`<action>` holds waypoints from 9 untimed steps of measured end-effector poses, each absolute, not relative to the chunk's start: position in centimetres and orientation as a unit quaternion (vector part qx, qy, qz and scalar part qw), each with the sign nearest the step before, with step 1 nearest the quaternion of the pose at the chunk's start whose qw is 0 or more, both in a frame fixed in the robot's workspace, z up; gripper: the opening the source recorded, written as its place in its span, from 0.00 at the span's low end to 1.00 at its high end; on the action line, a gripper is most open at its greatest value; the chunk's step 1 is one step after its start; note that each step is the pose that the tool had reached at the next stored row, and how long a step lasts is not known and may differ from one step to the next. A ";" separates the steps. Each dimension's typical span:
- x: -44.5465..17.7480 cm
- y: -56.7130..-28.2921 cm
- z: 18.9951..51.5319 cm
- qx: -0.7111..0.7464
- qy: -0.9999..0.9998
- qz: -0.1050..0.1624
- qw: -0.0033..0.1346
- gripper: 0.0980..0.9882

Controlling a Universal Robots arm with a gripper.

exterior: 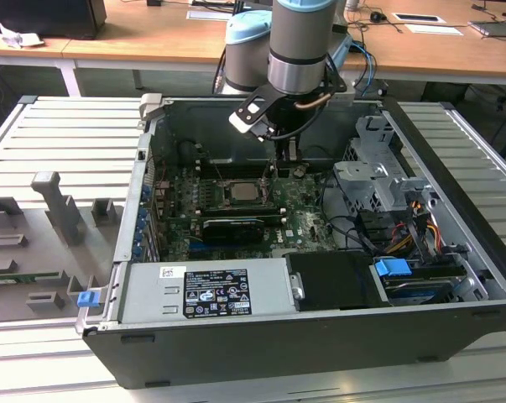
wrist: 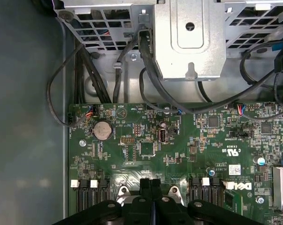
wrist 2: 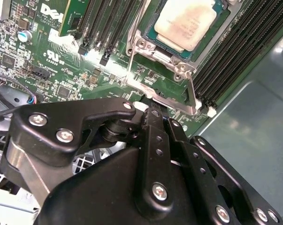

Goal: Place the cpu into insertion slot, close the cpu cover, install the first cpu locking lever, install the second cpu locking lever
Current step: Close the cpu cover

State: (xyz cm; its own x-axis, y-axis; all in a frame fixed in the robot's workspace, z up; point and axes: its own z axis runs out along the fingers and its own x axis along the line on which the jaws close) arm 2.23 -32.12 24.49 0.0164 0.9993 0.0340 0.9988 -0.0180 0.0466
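Note:
The cpu (wrist 2: 190,23) lies flat in its socket, its dull silvery top showing; in the exterior view the cpu (exterior: 242,191) sits mid-board. The cpu cover (wrist 2: 141,44), a thin silvery frame, stands open at the socket's side. One wire locking lever (wrist 2: 131,61) runs along one side of the socket, and a second lever (wrist 2: 193,91) along another; the flat bar beside my fingertips is the cover's free edge. My gripper (wrist 2: 152,110) hangs just off the socket's edge, shut, its tips at that bar. From outside, the gripper (exterior: 279,164) reaches down into the case behind the socket. Both closed fingers (wrist: 145,183) point at the board.
Memory slots (wrist 2: 235,42) flank the socket. A long black card (exterior: 229,228) lies in front of it, with the power supply (exterior: 206,290) nearer still. A metal drive cage (exterior: 378,176) and black cables (wrist: 99,75) crowd the exterior view's right. The case walls (exterior: 148,159) enclose everything.

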 end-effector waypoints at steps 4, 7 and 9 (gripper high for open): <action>2.1 -32.1 24.5 0.713 0.701 0.028 0.005 0.01; 1.9 -32.1 24.5 0.713 0.701 0.028 0.005 0.01; 1.8 -32.1 24.5 0.713 0.701 0.028 0.005 0.01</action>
